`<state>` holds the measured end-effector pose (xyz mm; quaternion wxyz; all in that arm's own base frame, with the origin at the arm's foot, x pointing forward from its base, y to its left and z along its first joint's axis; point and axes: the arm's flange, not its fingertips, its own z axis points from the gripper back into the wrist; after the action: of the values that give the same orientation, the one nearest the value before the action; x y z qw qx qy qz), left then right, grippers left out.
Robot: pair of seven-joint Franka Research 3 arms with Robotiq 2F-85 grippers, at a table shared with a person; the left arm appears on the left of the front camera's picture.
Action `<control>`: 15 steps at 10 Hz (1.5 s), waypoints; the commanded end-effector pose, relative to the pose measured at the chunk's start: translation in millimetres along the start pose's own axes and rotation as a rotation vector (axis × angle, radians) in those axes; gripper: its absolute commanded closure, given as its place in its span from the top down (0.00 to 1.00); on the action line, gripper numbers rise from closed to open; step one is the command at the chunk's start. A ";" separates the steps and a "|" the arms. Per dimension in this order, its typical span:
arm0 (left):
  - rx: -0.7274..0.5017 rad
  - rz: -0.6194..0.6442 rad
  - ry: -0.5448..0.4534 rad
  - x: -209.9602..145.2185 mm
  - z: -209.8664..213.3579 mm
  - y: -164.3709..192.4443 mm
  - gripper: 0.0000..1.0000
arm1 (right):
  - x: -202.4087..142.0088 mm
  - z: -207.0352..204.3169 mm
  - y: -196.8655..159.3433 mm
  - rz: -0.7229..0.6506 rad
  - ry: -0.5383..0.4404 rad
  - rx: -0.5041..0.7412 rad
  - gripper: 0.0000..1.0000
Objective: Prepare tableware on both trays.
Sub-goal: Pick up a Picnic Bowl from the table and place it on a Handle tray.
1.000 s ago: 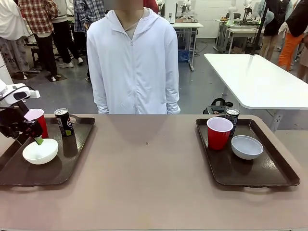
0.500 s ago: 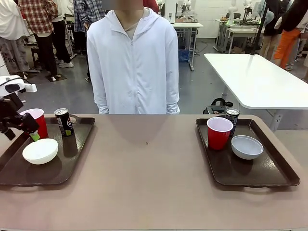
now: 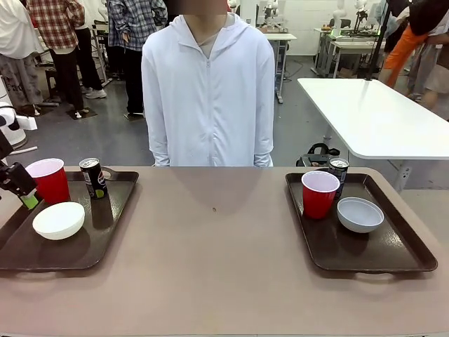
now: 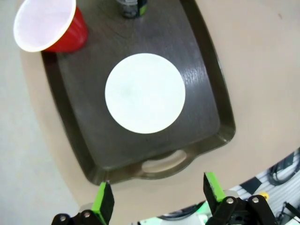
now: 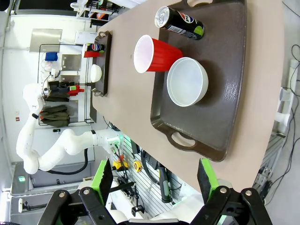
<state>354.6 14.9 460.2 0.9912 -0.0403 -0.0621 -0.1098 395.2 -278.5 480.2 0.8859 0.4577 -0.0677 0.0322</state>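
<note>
My left gripper (image 4: 157, 199) gapes wide, empty, above the near rim of the left tray (image 4: 206, 89): matte round cream bowl (image 4: 145, 93), glossy red cup (image 4: 49, 26), dark can (image 3: 92, 177). My right gripper (image 5: 153, 179) is likewise spread and empty, off the near end of the right tray (image 5: 234, 79) with its grey-blue bowl (image 5: 187, 87).
</note>
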 end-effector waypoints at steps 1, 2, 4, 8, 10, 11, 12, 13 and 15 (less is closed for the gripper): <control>0.014 0.016 0.007 -3.9 -4.3 2.8 1.00 | -3.9 -4.1 2.3 -0.019 -0.008 -0.013 0.95; 0.005 0.013 0.001 -2.4 -4.8 2.3 1.00 | -3.9 -4.1 2.3 -0.019 -0.008 -0.013 0.95; -0.040 0.004 -0.033 5.1 0.8 2.9 1.00 | -3.9 -4.1 2.3 -0.019 -0.008 -0.013 0.95; -0.740 -0.084 -0.147 25.8 59.2 34.4 1.00 | -3.9 -4.1 2.3 -0.019 -0.008 -0.013 0.95; -0.947 -0.121 -0.149 31.7 87.2 67.2 1.00 | -3.9 -4.1 2.3 -0.019 -0.008 -0.013 0.95; -0.996 -0.119 -0.147 33.9 95.4 88.3 1.00 | -3.9 -4.1 2.3 -0.019 -0.008 -0.013 0.95; -1.047 -0.064 -0.155 38.7 99.3 118.0 1.00 | -3.9 -4.1 2.3 -0.019 -0.008 -0.013 0.95; -1.084 -0.018 -0.180 38.7 100.0 149.0 1.00 | -3.9 -4.1 2.3 -0.019 -0.008 -0.013 0.95; -1.068 0.094 -0.218 39.2 86.3 208.2 1.00 | -3.9 -4.1 2.3 -0.019 -0.008 -0.013 0.95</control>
<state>407.9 197.5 535.8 0.8241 -0.5523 -0.0857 -0.0921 394.5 -279.4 480.1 0.8861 0.4575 -0.0682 0.0310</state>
